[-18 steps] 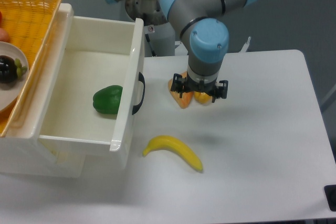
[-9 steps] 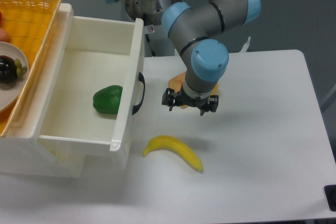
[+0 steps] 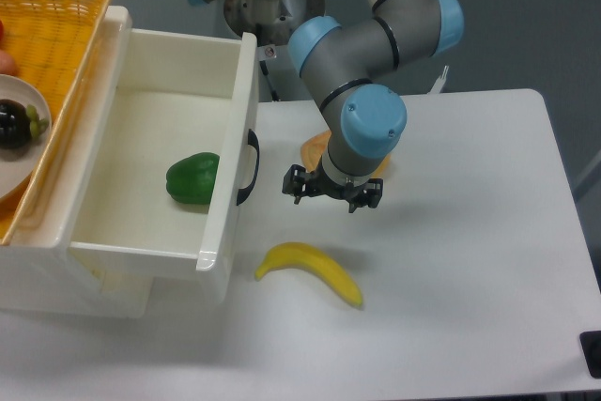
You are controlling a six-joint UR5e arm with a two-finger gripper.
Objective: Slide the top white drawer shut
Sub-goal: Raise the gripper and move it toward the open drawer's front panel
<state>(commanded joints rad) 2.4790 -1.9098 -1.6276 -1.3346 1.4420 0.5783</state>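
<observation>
The top white drawer (image 3: 160, 176) stands pulled fully out at the worktop's (image 3: 470, 260) left, a green pepper (image 3: 193, 178) inside, while the gripper (image 3: 332, 192) hangs empty just right of its black handle (image 3: 250, 168), fingers spread wide, above a banana (image 3: 310, 270).

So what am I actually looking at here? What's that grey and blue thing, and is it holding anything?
It is a robot arm, jointed grey tubes with blue caps, filmed by one fixed camera looking down at a white table. At its tip is a small black two-finger gripper; it hangs above the table and seems to hold nothing, though I cannot tell how far apart its fingers are. To its left a white drawer with a black handle stands pulled open, a green pepper inside. A banana lies on the table, and something orange sits partly hidden behind the arm. A yellow basket rests on top at the left.
</observation>
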